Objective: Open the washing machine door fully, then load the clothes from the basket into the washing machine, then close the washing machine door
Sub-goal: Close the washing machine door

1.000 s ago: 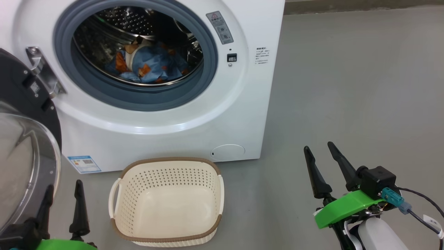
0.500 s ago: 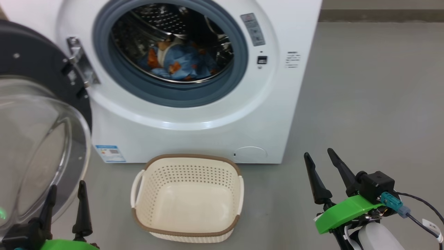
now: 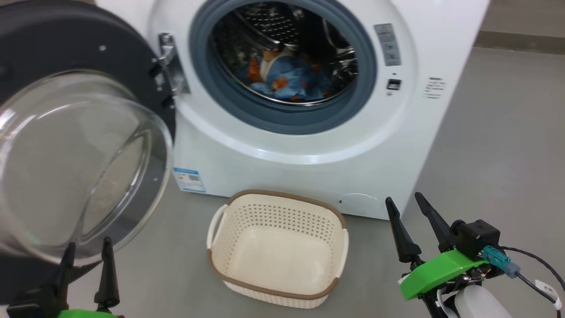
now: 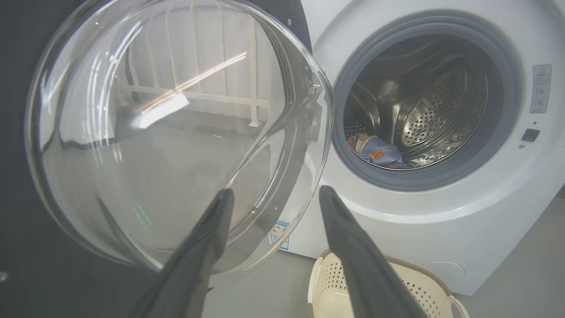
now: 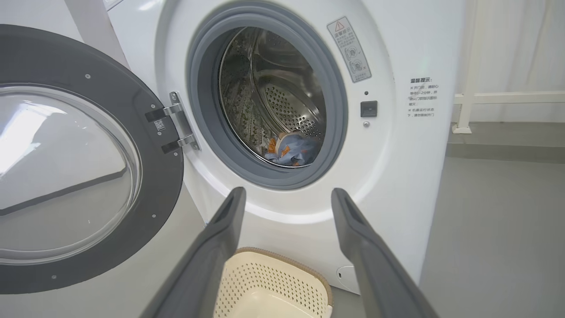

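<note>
The left gripper [image 3: 88, 244] and right gripper [image 3: 402, 198] are held spread, gripping nothing. Just ahead of the left, the door [image 3: 66, 39] is swung wide. Between them the empty basket [image 3: 282, 212] is set on grey floor [image 3: 485, 154]; beyond, clothes [image 3: 291, 81] lie in the washer [image 3: 309, 176].

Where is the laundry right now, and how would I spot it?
Start at the big white washing machine, whose round door hangs open on the left. Look through its grey-blue ring into the steel drum, where the clothes lie at the bottom. They are the one soft blue bundle with orange patches; the cream basket on the floor in front is empty.
</note>
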Tool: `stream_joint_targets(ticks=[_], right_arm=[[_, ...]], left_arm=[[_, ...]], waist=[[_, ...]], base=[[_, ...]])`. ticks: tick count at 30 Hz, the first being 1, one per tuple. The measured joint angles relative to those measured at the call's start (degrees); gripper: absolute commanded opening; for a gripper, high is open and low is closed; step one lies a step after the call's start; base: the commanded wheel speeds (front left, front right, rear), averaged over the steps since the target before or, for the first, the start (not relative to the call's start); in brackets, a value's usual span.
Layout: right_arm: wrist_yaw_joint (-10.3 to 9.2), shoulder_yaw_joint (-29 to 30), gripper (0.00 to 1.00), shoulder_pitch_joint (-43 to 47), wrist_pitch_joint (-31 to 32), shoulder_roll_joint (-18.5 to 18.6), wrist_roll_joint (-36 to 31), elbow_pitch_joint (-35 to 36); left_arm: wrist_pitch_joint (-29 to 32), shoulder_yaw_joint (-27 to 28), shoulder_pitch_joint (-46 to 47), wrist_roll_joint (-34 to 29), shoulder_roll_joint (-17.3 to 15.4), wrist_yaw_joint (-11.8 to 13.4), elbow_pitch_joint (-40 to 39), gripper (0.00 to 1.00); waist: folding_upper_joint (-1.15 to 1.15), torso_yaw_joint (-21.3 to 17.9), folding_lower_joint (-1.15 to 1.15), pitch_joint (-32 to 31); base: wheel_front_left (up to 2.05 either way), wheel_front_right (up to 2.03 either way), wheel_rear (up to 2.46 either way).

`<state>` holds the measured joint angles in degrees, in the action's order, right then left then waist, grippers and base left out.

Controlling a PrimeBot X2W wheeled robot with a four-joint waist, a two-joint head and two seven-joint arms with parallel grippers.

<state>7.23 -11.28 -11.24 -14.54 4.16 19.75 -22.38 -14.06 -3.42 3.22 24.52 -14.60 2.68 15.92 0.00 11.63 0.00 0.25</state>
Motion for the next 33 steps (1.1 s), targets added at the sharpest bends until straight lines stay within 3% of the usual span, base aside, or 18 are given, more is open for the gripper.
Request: stream_joint_targets(ticks=[20, 33], right_arm=[[-0.01, -1.74, 1.00, 0.00, 0.00, 0.04, 1.46, -1.05], [0.00, -3.13, 1.00, -0.01, 0.00, 0.09, 1.90, -1.42]], left_arm=[[0.96, -1.10, -0.01, 0.01, -0.55, 0.86, -0.14, 1.00], [1.48, -1.27, -1.32, 0.14, -0.86, 1.42, -1.03, 1.00]], waist=[[0.00, 12.69, 0.00, -0.74], [0.00, 15.97, 0.00, -1.47]], base=[[0.00, 0.00, 0.00], [0.00, 0.00, 0.00]])
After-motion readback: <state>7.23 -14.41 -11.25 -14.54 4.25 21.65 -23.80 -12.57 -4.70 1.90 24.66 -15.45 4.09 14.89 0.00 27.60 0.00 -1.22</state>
